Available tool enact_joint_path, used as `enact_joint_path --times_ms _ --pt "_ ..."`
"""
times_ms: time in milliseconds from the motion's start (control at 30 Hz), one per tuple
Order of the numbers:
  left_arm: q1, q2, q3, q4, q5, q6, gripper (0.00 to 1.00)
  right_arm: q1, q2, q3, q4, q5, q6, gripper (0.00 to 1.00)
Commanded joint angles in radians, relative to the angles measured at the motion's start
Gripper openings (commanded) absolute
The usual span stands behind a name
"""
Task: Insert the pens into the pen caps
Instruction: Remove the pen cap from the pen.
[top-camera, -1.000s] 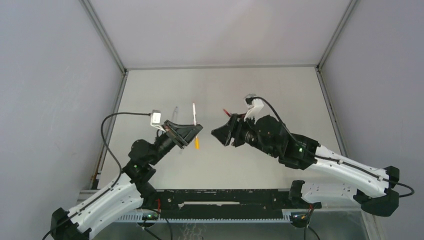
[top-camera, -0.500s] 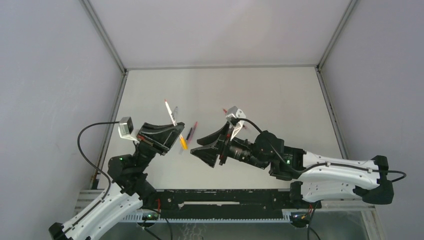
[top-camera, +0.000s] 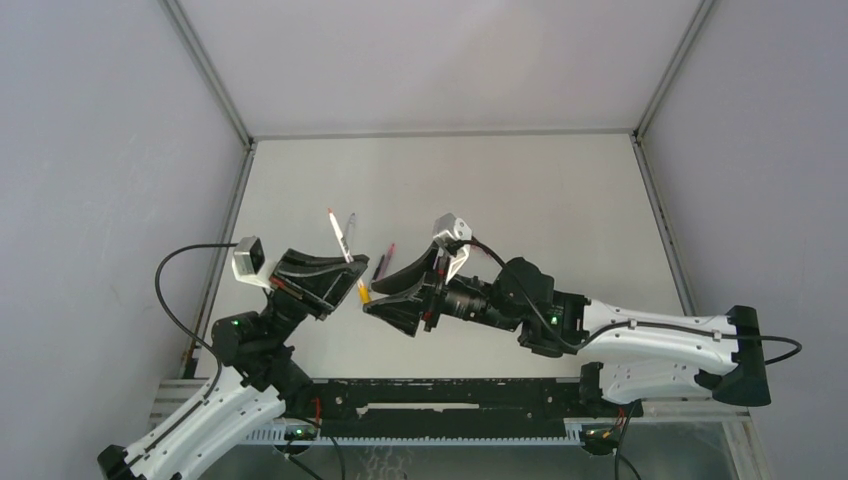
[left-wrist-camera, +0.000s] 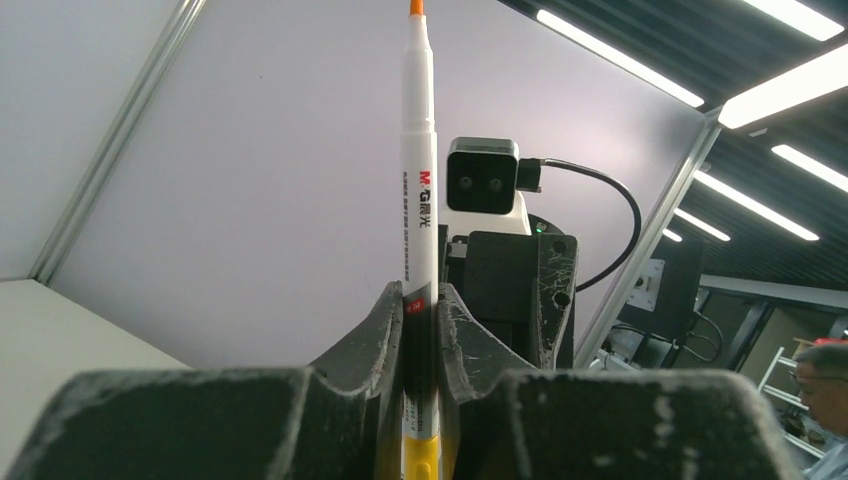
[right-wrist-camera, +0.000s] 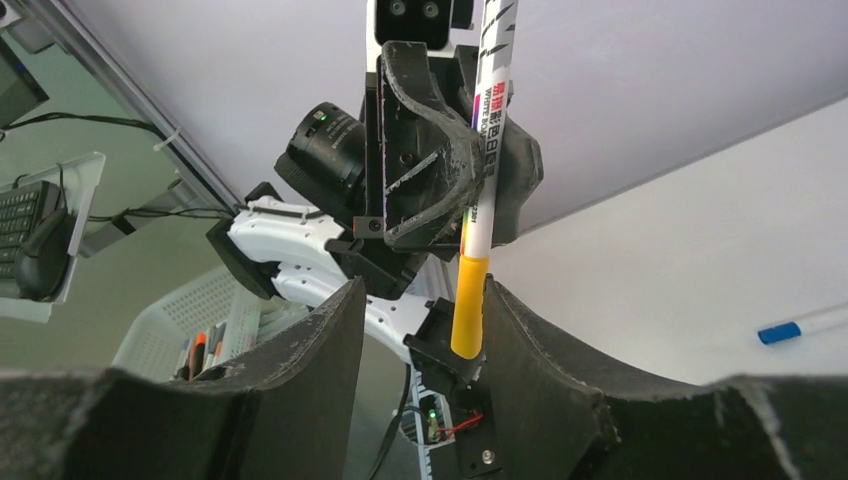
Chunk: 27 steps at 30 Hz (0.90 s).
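In the top external view, the left gripper (top-camera: 350, 283) is seen clamped on a yellow-ended pen (top-camera: 340, 235), which is held clear of the table (top-camera: 520, 200). The pen's white barrel rises up and away from the fingers, and its yellow end (top-camera: 364, 293) projects below them. The right gripper (top-camera: 388, 300) is set mouth to mouth with the left one, its fingers spread wide, and the yellow end lies at their opening. Two more pens are left on the table just beyond: a clear pen (top-camera: 352, 225) and a dark pen (top-camera: 383, 262) with a pink end.

In the left wrist view, the left fingers (left-wrist-camera: 375, 340) are closed narrowly on the pen, with both inner faces pressed to the barrel. The pen stands upright between them. An orange tip (left-wrist-camera: 416, 7) is seen at the top, printed lettering on the white barrel, and yellow below the grip.

In the right wrist view, the right fingers (right-wrist-camera: 320, 350) are held far apart with nothing gripped. The yellow end is placed between them, close against the right-hand finger in the picture. Whether it is touched cannot be told. Above it, the printed barrel is seen pinched in the left gripper. A blue-ended pen (right-wrist-camera: 790, 328) lies on the table.
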Motion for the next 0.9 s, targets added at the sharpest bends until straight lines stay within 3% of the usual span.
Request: enact_joint_path --times_ms 0,467,733,867 --pt "-0.003 0.004 0.044 0.051 0.038 -0.015 0.0 -0.013 0.021 0.012 0.051 -0.089 0.023 0.55" --pt "-0.003 0.011 0.041 0.063 0.063 -0.023 0.0 -0.039 0.066 0.012 0.037 -0.099 0.05 0.51" --pt "-0.003 0.012 0.036 0.065 0.061 -0.027 0.0 -0.045 0.075 0.012 0.048 -0.106 0.059 0.35" --pt "-0.003 0.009 0.032 0.064 0.057 -0.027 0.0 -0.045 0.078 0.012 0.041 -0.114 0.058 0.15"
